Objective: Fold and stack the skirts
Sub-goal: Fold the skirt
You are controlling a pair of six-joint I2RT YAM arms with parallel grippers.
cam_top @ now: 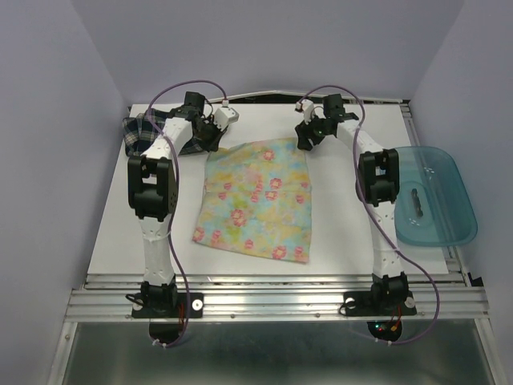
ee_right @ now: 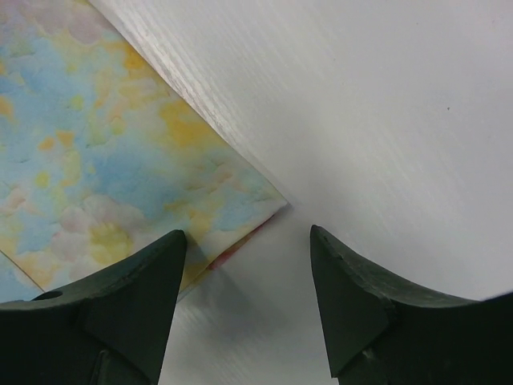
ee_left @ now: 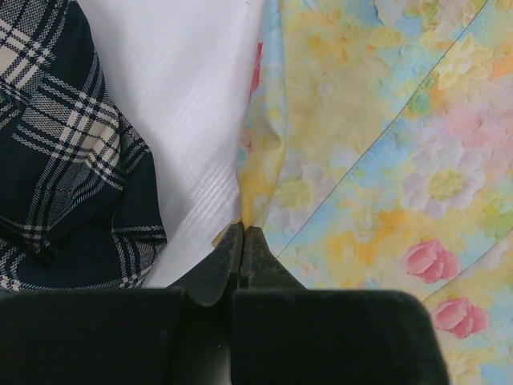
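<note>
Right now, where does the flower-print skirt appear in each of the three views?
Top external: the flower-print skirt lies spread at the centre.
Left wrist: the skirt fills the right side, its edge pinched by the left gripper.
Right wrist: the skirt is upper left, its corner before the open right gripper.
Shared landmark: the white table.

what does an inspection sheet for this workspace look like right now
surface: white table, no stains seen
job's things: floral skirt flat mid-table; plaid skirt bunched at far left corner, apart from it
clutter: teal bin at right edge, small dark item inside
grippers: left gripper shut on floral skirt's edge; right gripper open over its corner
cables: purple cables loop high, no snag seen
surroundings: pale walls; metal rails at near edge
</note>
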